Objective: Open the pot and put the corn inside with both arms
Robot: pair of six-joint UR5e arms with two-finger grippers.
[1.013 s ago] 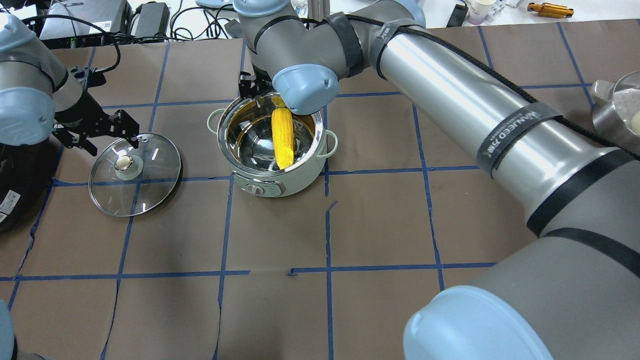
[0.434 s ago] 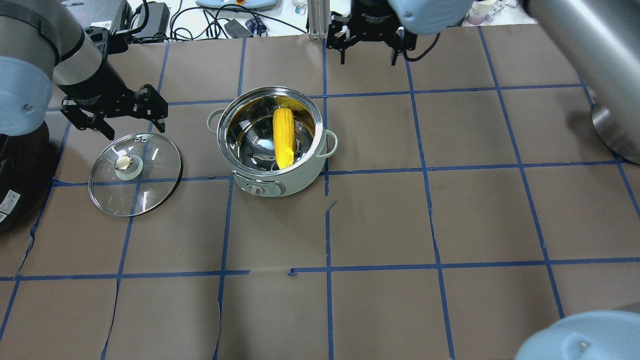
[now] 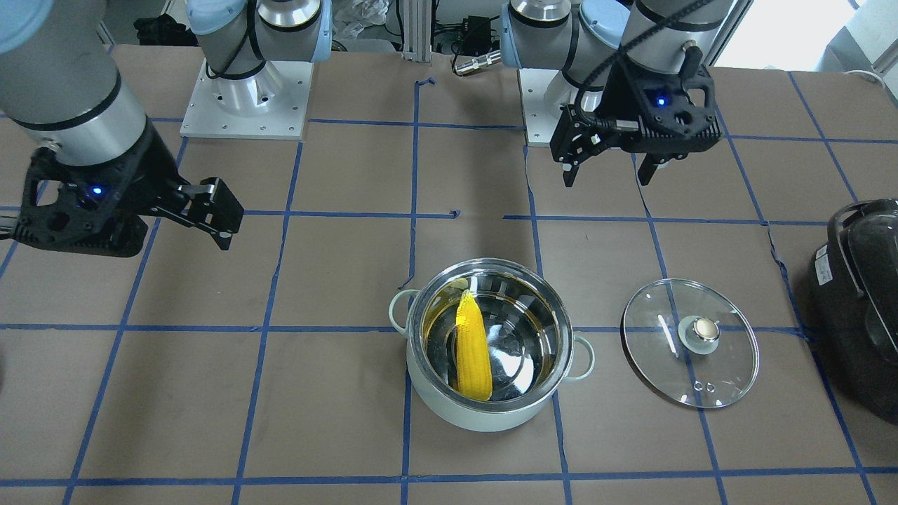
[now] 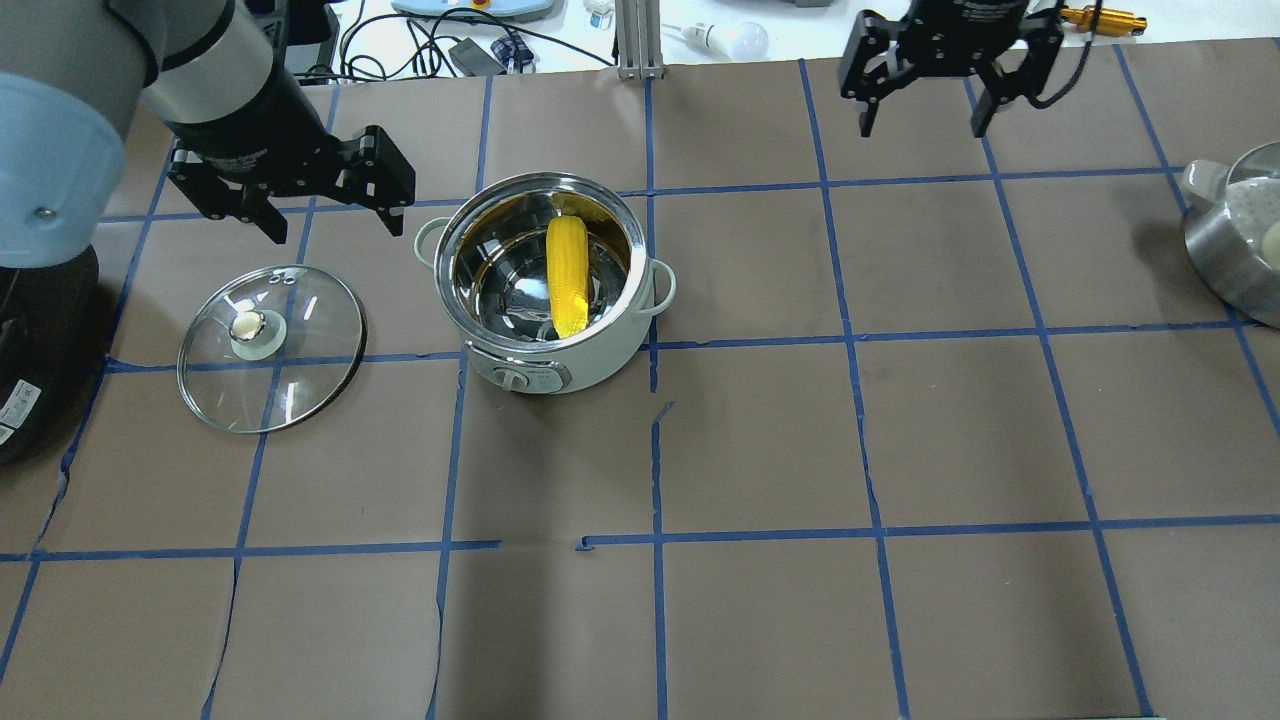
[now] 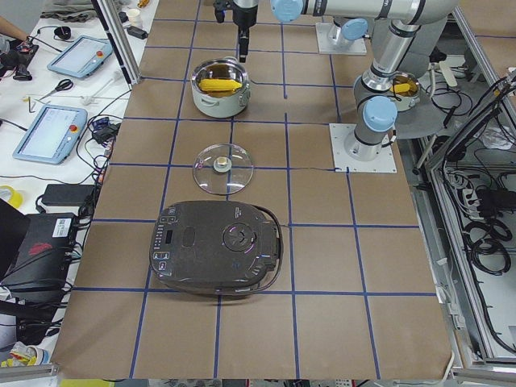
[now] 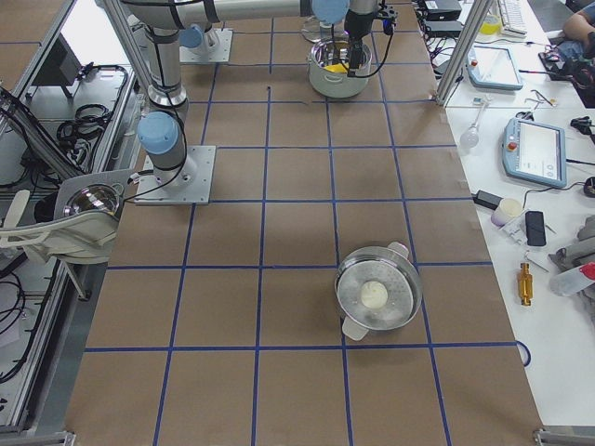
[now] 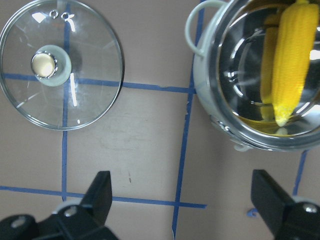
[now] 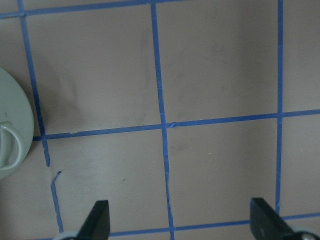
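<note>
My left claw (image 4: 335,232) hangs above the worktop (image 4: 760,450) with its jaws spread wide and nothing between them. From its wrist camera I see the glass lid (image 7: 75,95) lying flat below and to its left, knob (image 7: 44,64) up. The pot (image 4: 590,365) stands open below and to its right, and lid and pot are apart from each other. The corn (image 4: 567,275) lies inside the pot, leaning against the steel wall with one end down on the bottom. Neither claw touches it. My right claw (image 4: 921,130) is also raised, jaws apart and empty, well away from the pot, which sits off to its left. Its wrist camera catches only a sliver of the pot's wall and one loop handle (image 8: 7,145) at the frame edge, the rest being bare taped worktop. A black appliance (image 3: 859,301) sits beyond the lid on the left claw's far side, and a steel bowl (image 4: 1235,250) lies off to the right claw's right.
</note>
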